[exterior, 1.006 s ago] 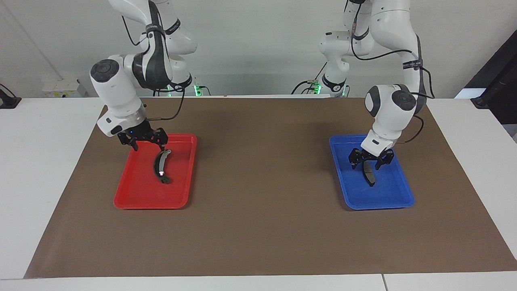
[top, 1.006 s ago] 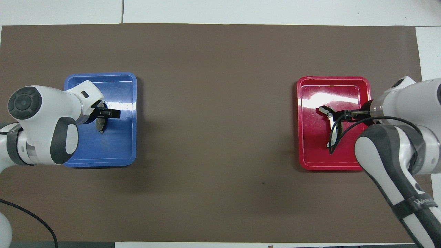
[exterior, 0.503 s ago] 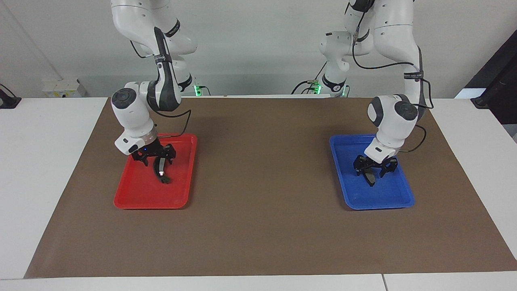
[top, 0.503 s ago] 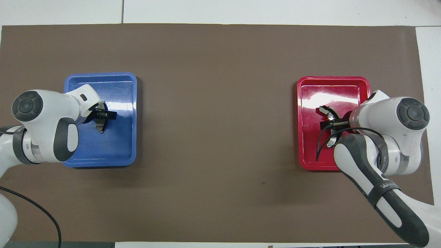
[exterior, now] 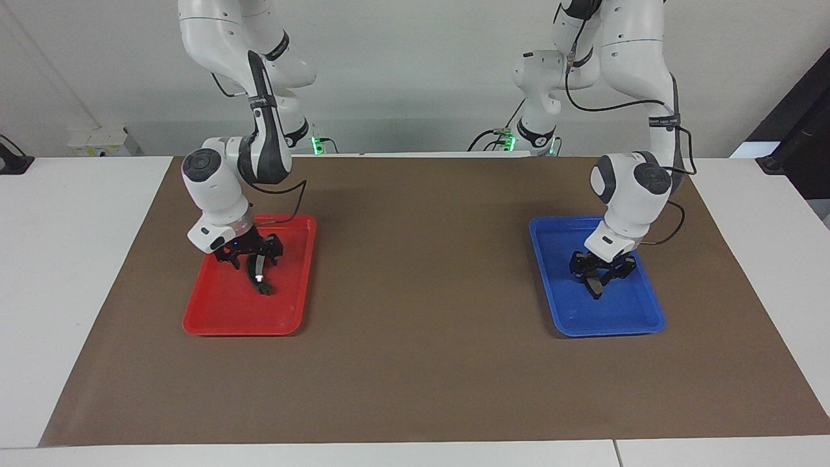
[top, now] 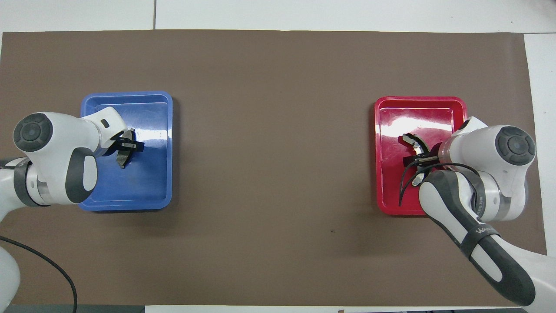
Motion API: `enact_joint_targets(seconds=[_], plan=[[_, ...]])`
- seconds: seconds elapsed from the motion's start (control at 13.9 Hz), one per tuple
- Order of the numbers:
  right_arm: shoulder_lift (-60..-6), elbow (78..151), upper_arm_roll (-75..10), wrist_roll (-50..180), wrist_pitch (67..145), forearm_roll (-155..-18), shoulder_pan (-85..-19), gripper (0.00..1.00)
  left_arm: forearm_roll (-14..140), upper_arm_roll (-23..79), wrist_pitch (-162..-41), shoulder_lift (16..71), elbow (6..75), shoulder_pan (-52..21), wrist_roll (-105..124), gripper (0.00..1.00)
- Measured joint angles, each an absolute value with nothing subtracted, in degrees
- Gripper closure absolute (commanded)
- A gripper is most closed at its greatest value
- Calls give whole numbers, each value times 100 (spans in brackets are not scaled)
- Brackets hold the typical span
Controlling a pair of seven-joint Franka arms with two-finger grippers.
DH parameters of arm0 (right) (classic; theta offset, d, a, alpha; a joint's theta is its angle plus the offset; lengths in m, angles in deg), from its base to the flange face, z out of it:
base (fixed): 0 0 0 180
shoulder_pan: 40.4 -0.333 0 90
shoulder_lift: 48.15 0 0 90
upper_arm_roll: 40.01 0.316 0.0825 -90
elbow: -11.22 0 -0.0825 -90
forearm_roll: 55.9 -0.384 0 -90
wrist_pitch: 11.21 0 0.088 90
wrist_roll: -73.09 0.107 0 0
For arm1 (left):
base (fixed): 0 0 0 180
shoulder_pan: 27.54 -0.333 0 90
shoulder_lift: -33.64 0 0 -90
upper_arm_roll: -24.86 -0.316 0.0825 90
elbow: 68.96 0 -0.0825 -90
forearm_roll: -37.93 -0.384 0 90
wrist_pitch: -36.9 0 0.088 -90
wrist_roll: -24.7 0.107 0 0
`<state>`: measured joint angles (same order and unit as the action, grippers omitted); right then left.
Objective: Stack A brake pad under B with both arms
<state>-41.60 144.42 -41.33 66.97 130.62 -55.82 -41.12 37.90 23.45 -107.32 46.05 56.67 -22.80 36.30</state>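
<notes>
– Left gripper [exterior: 600,274] is down in the blue tray [exterior: 626,319], right over the A brake pad [exterior: 595,288]. That pad lies about the middle of the tray, at the left arm's end of the table. Whether the gripper has clamped on it cannot be told from either view.

– And the right gripper [exterior: 249,258]?

– It is low in the red tray [exterior: 220,321] at the right arm's end, over the middle of B [exterior: 261,281]. B's bright spot shows just clear of it. It is still open and holds nothing yet; it may be touching the crescent.

– So which step is in hand?

– Probably the pickup, on both sides at once. Neither piece looks lifted and nothing is stacked.

– What does the next move call for?

– A firm pinch on each piece, then a straight lift clear of the tray rims. The short pad should be set down first, perhaps on the brown mat [exterior: 415,363] between the trays, so that B can be laid on top of it.

– How many of each thing?

– Two arms, two grippers, two trays, one short pad, one long crescent.
</notes>
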Motion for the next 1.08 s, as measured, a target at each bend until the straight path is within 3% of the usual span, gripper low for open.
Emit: enact_joint_targets(seconds=[0.14,0.29,0.5,0.57,1.08], plan=[[-4160,14474,-4133,6690,13065,-5582,-4111,10,3790,2353,-10481,4560,5601,-2277,3687,99],[-4160,14485,-4133,6681,13070,-5582,-4111,27,3790,2384,-10031,4527,5408,-2257,3694,99],[-4160,14492,-4133,6513,13070,-5582,-4110,84,3792,2426,-9304,4460,4838,-2098,3698,99],[-4160,14496,-4133,6493,13070,-5582,-4110,97,3796,2433,-9186,4443,4678,-1950,3673,99],[-4171,14320,-4126,6511,12756,-5585,-4139,100,3802,2473,-9338,4432,4363,-441,1750,99]])
